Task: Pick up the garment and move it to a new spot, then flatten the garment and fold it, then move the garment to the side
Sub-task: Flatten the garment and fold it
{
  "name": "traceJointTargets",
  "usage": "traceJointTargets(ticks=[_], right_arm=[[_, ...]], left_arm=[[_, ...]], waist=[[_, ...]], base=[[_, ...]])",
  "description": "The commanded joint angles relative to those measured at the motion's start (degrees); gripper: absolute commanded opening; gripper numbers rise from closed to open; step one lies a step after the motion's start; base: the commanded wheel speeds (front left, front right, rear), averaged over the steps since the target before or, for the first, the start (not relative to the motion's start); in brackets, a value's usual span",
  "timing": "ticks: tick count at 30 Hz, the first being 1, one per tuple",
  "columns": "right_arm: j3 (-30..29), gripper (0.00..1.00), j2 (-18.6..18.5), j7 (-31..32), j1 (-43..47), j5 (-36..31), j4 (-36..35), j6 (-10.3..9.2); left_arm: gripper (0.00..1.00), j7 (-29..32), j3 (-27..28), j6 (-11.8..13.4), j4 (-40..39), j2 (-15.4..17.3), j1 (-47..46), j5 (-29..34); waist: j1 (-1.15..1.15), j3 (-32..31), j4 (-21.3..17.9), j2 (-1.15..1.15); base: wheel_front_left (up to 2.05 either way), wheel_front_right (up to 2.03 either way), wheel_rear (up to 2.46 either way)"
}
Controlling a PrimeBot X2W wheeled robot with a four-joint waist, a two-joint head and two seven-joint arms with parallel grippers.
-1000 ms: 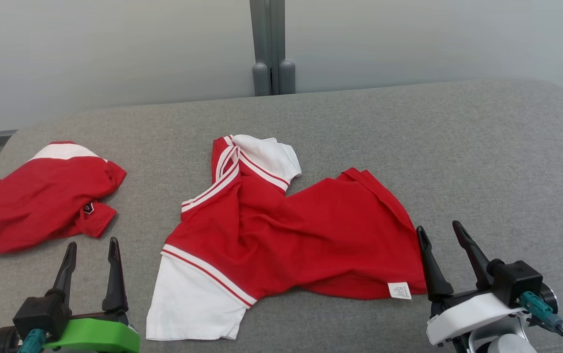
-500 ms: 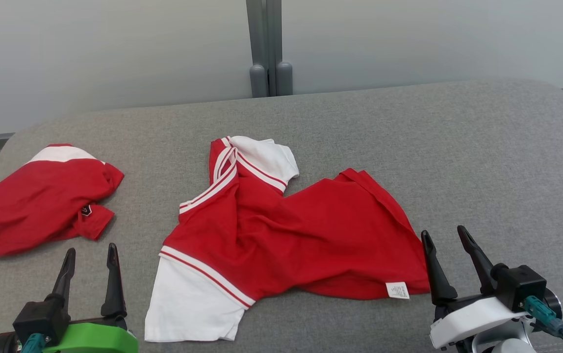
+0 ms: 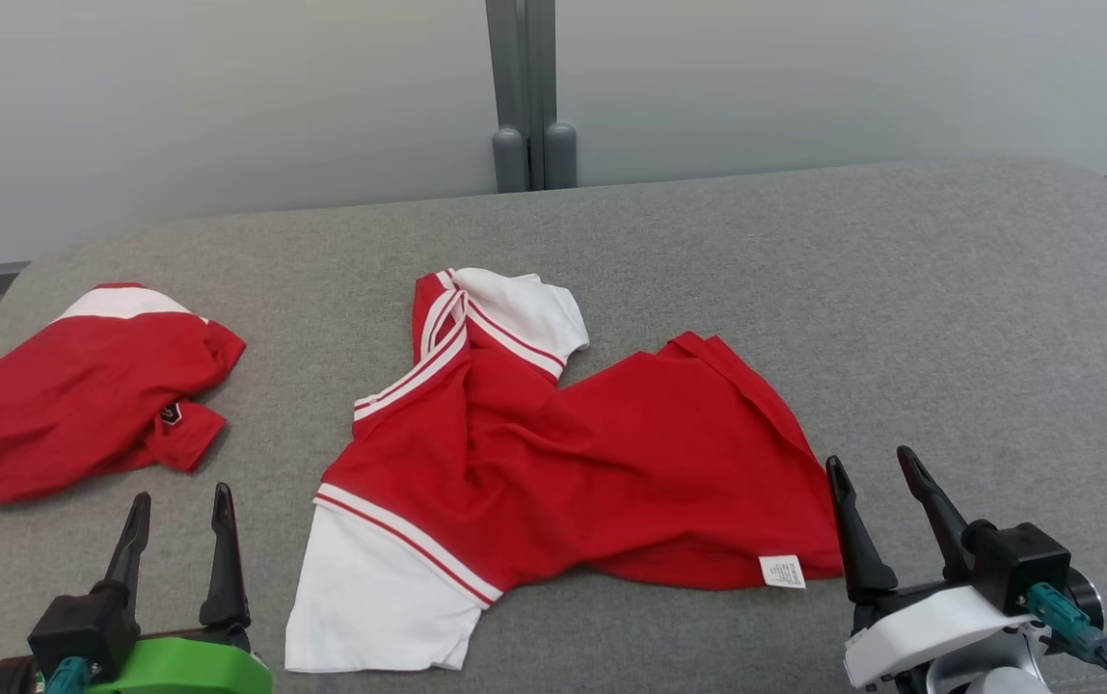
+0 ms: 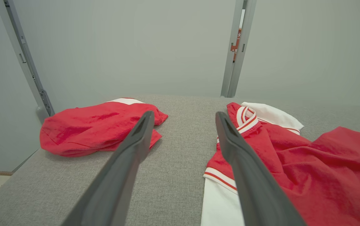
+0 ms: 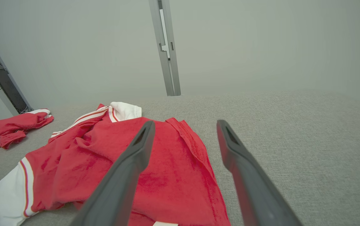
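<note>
Judging progress from the layout: garment (image 3: 573, 463) lay crumpled mid-desk (image 3: 949, 318), red body rumpled, one white sleeve spread toward the near edge, the other bunched at the far side by the collar, care label (image 3: 783, 571) exposed at the hem. Not flattened, not folded, not moved aside; whether the first relocation was done could not be told. A second red garment (image 3: 81, 386) sat heaped at the left, well apart. Left gripper (image 3: 181, 493): jaws spread wide, empty, over bare desk near the white sleeve. Right gripper (image 3: 871, 459): jaws likewise wide apart, empty, just beside the hem corner near the label, with no cloth between them as far as could be seen.
</note>
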Motion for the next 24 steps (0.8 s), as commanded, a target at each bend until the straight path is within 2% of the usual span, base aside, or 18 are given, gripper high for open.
traceJointTargets(ticks=[1, 16, 24], right_arm=[[0.0, 1.0, -0.03, -0.17, 0.44, 0.12, 0.13, -0.08], [-0.18, 1.0, 0.0, -0.17, 0.19, 0.37, 0.53, -0.08], [-0.27, 1.0, -0.95, -0.17, -0.81, 0.03, 4.75, -0.08]], left_arm=[[1.0, -0.02, 0.29, -0.24, 0.12, -0.03, 0.42, 0.26], [1.0, -0.02, 0.22, -0.62, 1.09, -0.28, -0.2, 0.37], [1.0, -0.03, -1.37, -0.9, 5.73, -0.54, 0.59, -0.48]], waist=[[0.0, -0.01, -0.05, 0.0], [0.0, -0.02, 0.08, 0.0], [0.0, 0.52, -0.09, 0.0]], base=[[0.0, 0.0, 0.0], [0.0, 0.0, 0.0], [0.0, 0.0, 0.0]])
